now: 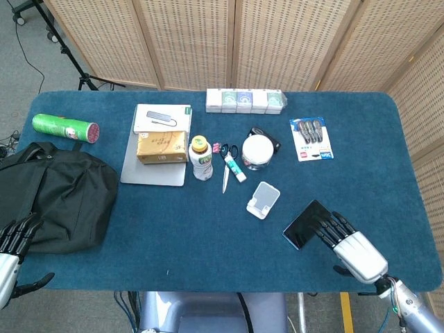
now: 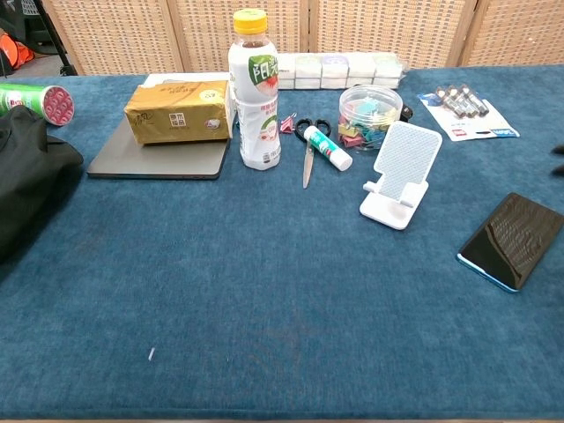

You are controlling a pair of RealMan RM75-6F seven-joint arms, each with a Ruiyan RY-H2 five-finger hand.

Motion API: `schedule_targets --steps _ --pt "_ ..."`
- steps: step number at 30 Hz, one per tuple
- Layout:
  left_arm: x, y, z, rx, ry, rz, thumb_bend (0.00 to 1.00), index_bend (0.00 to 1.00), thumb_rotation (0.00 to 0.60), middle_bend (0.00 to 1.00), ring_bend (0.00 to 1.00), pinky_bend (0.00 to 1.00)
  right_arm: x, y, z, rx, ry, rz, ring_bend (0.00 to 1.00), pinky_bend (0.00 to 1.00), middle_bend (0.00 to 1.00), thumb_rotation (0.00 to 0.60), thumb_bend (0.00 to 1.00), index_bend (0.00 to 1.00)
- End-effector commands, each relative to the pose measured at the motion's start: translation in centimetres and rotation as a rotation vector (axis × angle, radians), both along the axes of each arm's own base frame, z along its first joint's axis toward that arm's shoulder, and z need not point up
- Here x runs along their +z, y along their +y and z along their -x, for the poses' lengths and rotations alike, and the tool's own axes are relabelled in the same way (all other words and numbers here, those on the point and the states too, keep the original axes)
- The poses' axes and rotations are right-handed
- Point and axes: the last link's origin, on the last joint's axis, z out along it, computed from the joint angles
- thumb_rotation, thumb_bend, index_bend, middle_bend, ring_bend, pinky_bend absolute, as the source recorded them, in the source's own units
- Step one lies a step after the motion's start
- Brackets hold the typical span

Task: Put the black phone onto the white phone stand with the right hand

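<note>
We found the black phone (image 1: 306, 223) lying flat on the blue counter (image 1: 208, 236) in the lower right of the head view, just to the lower right of the white phone stand (image 1: 263, 200) and not on it; in the chest view the phone (image 2: 514, 240) showed at the right edge, with the stand (image 2: 402, 173) upright to its left and apart from it. The right hand (image 1: 350, 245) was in the lower right of the head view, held above the counter with its fingers (image 1: 325, 225) stretched out and spread toward the upper left, their tips over the far end of the phone; we could not tell whether they touched it, and they grasped nothing. The left hand (image 1: 12, 257) showed at the lower left edge of the head view, off the counter's corner, fingers apart and empty, beside the black bag (image 1: 55, 194) that lay on the left of the counter. Across the middle of the head view stood a drink bottle (image 1: 201, 158) with a yellow cap, and to its left a yellow tissue pack (image 1: 161, 148) on a grey laptop (image 1: 154, 171). To the right of the bottle lay scissors (image 1: 227, 168) and a glue stick (image 1: 235, 168), then a round clear tub (image 1: 257, 152) of coloured clips. A green can (image 1: 64, 127) lay on its side in the upper left, a row of small boxes (image 1: 245, 100) sat along the far edge, and a blister card (image 1: 311, 138) lay in the upper right.
</note>
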Motion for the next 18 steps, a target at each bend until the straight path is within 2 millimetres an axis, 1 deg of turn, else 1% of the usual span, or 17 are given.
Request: schedule_targets --steps 1,7,11,18 --pt "-0.2 0.3 -0.1 0.003 0.006 0.002 0.0 0.0 0.6 0.0 0.0 0.0 -0.9 -1.7 0.5 0.042 0.099 -0.104 0.0 0.0 0.0 0.6 0.0 0.0" --pt "-0.9 1.0 0.1 0.029 0.025 0.02 0.0 0.0 0.6 0.0 0.0 0.0 -1.1 -4.0 -0.2 0.073 0.151 -0.162 0.0 0.0 0.0 0.6 0.0 0.0" --pt "-1.3 1.5 0.0 0.041 0.037 0.023 0.0 0.0 0.6 0.0 0.0 0.0 -1.1 -5.2 -0.3 0.085 0.189 -0.187 0.0 0.0 0.0 0.6 0.0 0.0" --pt "-1.8 2.2 0.4 0.083 0.059 0.023 0.0 0.0 0.6 0.0 0.0 0.0 -1.3 -7.9 -0.6 0.087 0.285 -0.22 0.0 0.0 0.0 0.6 0.0 0.0"
